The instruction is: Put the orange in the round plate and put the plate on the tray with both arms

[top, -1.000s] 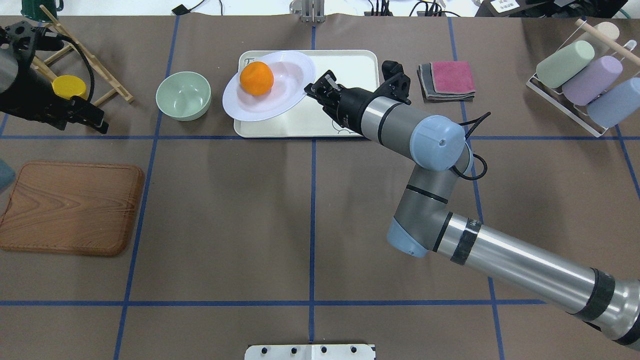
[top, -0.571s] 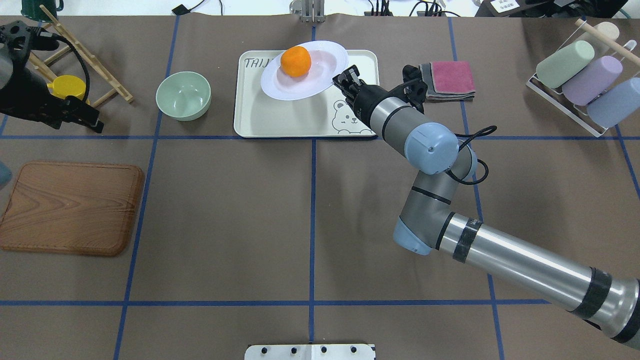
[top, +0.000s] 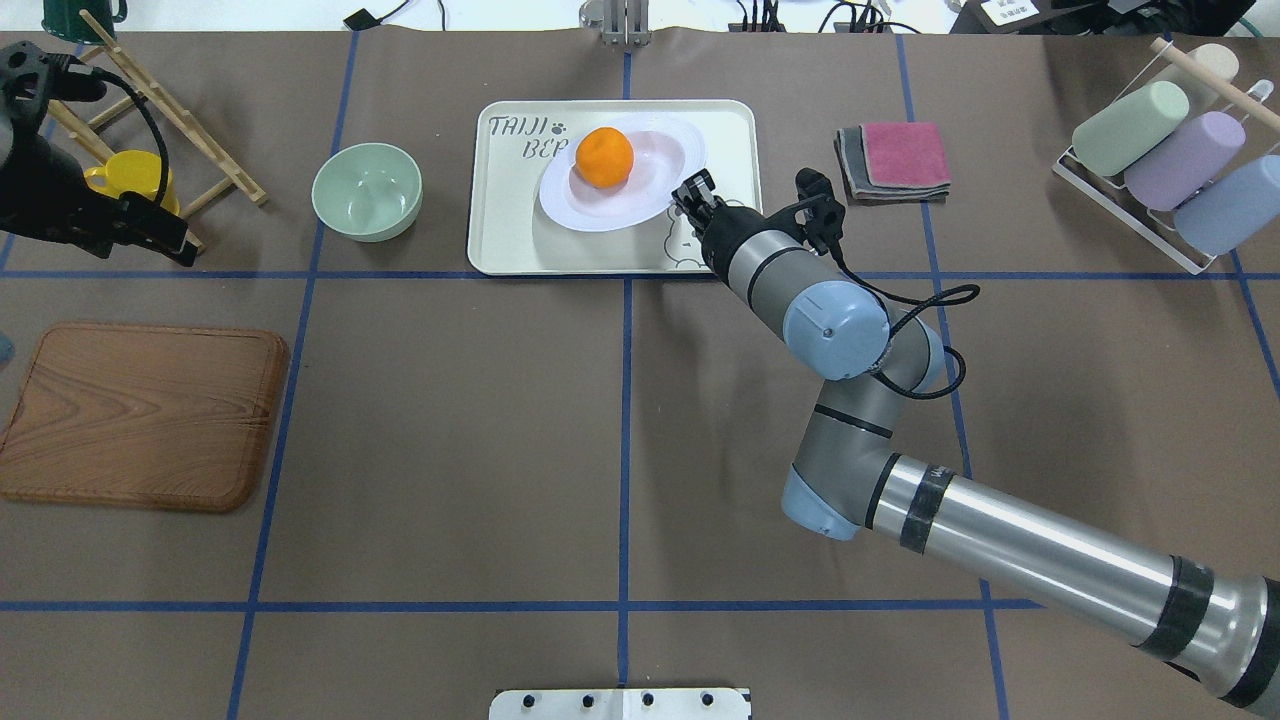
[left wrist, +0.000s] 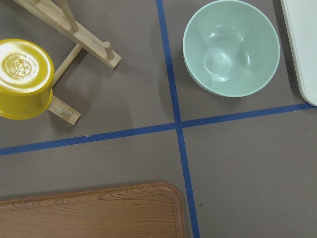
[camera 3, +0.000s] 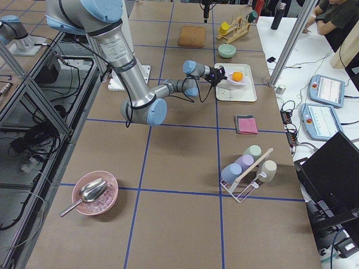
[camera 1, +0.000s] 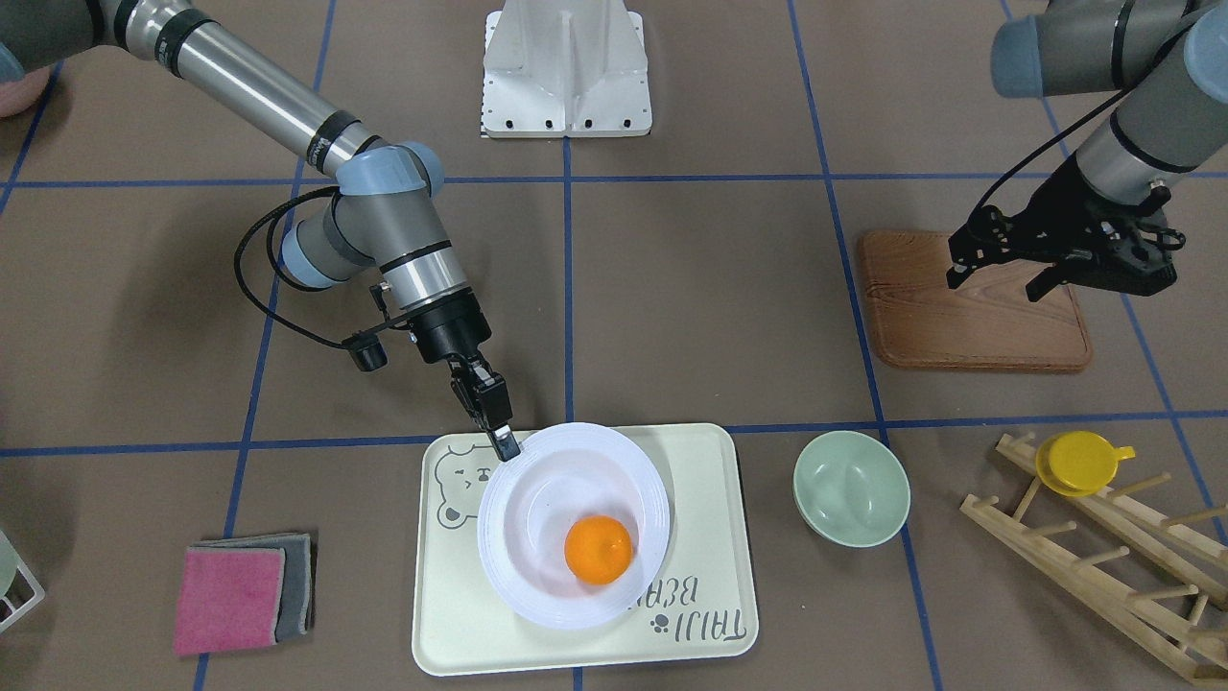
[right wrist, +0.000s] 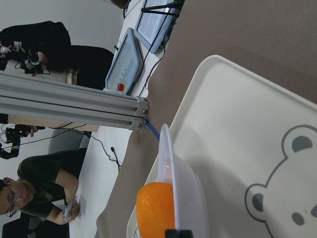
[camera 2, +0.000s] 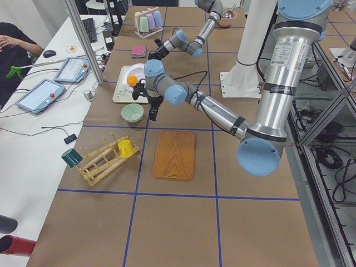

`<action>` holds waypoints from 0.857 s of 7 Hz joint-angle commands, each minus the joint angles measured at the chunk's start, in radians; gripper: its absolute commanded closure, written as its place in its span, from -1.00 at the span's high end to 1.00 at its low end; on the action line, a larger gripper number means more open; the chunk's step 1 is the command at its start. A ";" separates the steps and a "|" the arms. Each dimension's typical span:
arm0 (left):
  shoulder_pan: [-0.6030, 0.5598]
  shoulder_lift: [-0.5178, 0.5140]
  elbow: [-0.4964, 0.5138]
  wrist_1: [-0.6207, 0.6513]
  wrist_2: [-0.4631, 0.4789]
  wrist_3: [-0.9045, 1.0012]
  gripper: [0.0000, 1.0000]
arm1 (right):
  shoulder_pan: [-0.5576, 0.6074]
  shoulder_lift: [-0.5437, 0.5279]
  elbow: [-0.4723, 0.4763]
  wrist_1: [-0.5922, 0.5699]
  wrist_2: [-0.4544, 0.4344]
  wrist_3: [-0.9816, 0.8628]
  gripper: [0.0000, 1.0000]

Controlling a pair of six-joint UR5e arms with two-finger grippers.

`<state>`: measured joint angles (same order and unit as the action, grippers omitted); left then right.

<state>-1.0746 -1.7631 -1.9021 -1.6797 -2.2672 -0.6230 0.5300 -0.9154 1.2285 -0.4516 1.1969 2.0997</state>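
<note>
The orange lies in the white round plate, which is over the cream tray with the bear drawing. My right gripper is shut on the plate's rim on the side nearest the bear face. From the front, the right gripper pinches the plate at its rim, with the orange off-centre inside and the tray beneath. In the right wrist view the plate is tilted above the tray. My left gripper hangs open and empty, far off above the wooden board's edge.
A pale green bowl sits just left of the tray. A yellow cup hangs on a wooden rack at the far left. A wooden board lies front left. Folded cloths and a rack of pastel cups stand to the right.
My right gripper carried the plate with the orange rightward from the tray's left edge to over its middle, then lowered it. The left arm drew slightly back to the left.
</note>
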 commanded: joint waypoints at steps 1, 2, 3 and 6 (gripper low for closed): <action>-0.004 0.001 -0.002 0.001 -0.002 0.000 0.95 | -0.005 -0.002 0.015 -0.105 0.030 -0.176 0.99; -0.008 0.001 -0.002 0.000 -0.003 0.000 0.95 | 0.034 -0.011 0.066 -0.205 0.155 -0.260 1.00; -0.008 0.001 -0.003 0.001 -0.005 0.000 0.95 | 0.085 -0.025 0.171 -0.349 0.306 -0.347 1.00; -0.015 0.014 -0.002 0.001 -0.005 0.041 0.95 | 0.249 -0.106 0.377 -0.661 0.678 -0.764 1.00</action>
<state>-1.0856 -1.7585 -1.9042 -1.6782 -2.2718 -0.6129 0.7072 -0.9814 1.5430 -0.9999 1.7151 1.5512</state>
